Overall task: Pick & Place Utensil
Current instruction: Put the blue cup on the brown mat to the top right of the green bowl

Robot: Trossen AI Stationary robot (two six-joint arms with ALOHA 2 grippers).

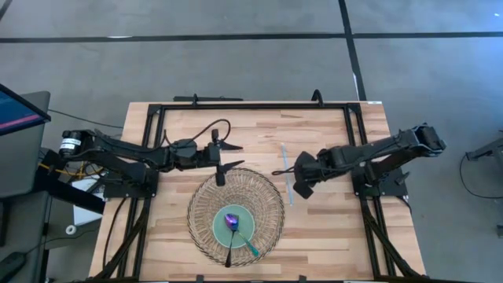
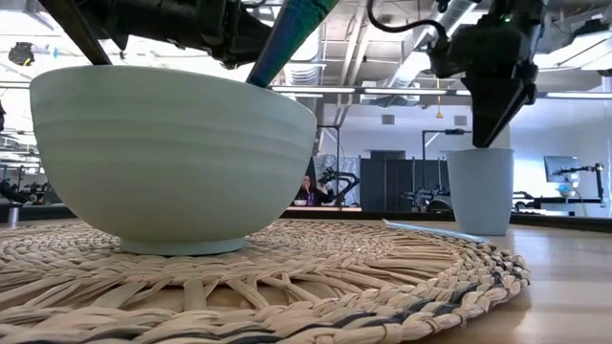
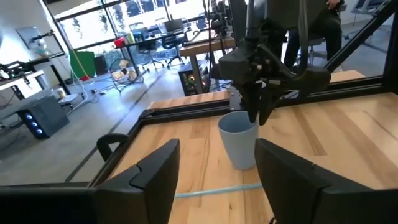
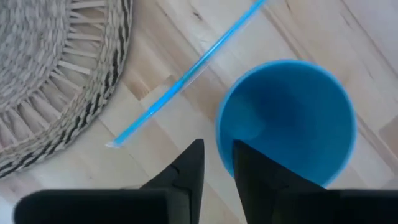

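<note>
A pale green bowl stands on a round woven mat. A spoon with a purple head and teal handle lies in it, leaning on the rim. A dark handle also sticks out over the bowl's near rim. My right gripper points down just over the rim of a blue cup, fingers narrowly open. My left gripper hovers half open at the mat's far edge, facing the cup.
A blue straw in a clear wrapper lies on the wood between the mat and the cup. A black frame runs along the table's far and side edges. Bare wood shows at the far side.
</note>
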